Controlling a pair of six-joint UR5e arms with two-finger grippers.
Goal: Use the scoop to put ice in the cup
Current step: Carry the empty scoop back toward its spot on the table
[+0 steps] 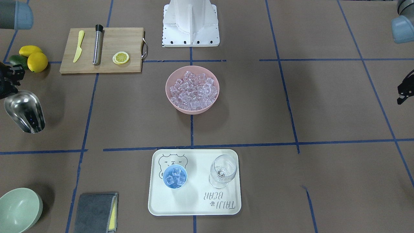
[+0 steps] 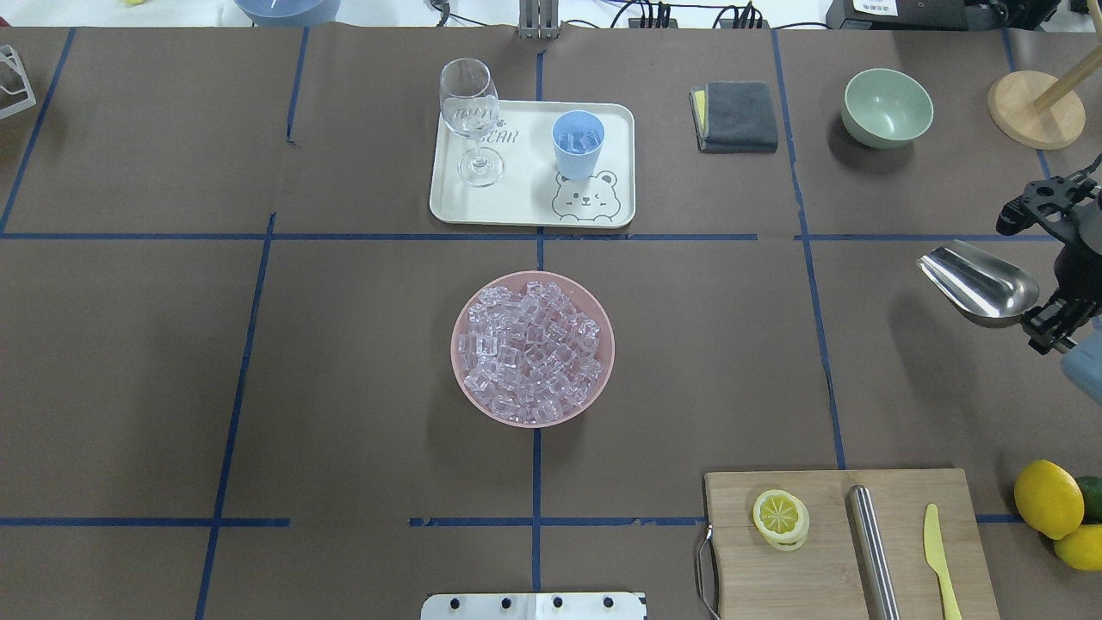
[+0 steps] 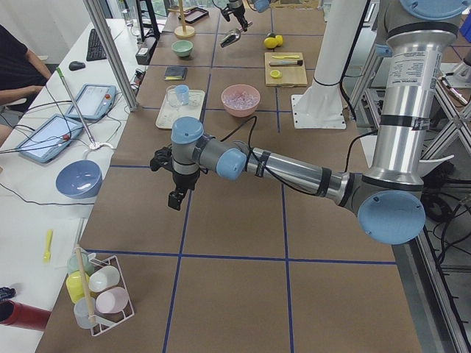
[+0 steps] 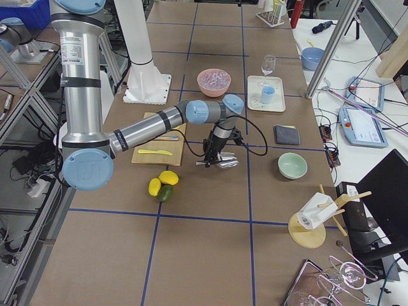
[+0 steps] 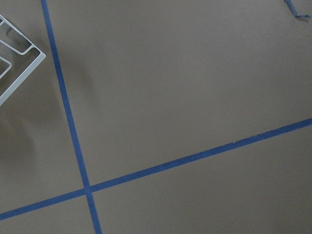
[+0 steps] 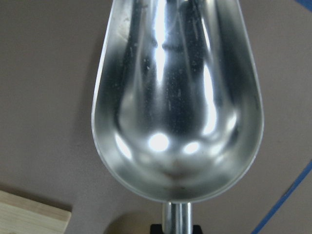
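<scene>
The heaped round pink bowl [image 2: 457,344] stands mid-table, well apart from the shiny steel scoop [image 2: 981,280], which my right gripper [image 6: 173,228] clamps, empty, by its thin rod handle; my left gripper's opening I cannot tell. I judge the danger lies at the small light-blue cup [image 2: 577,142] on the cream tray [image 2: 525,189]: the trough looks no narrower than its mouth, so a quick tilt may scatter the clear glassy ice cubes [image 2: 529,344] beside it.

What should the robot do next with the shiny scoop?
Probably lower the scoop onto the table: it is empty, held by the right gripper far from the pink bowl, and the cup already holds ice.
</scene>
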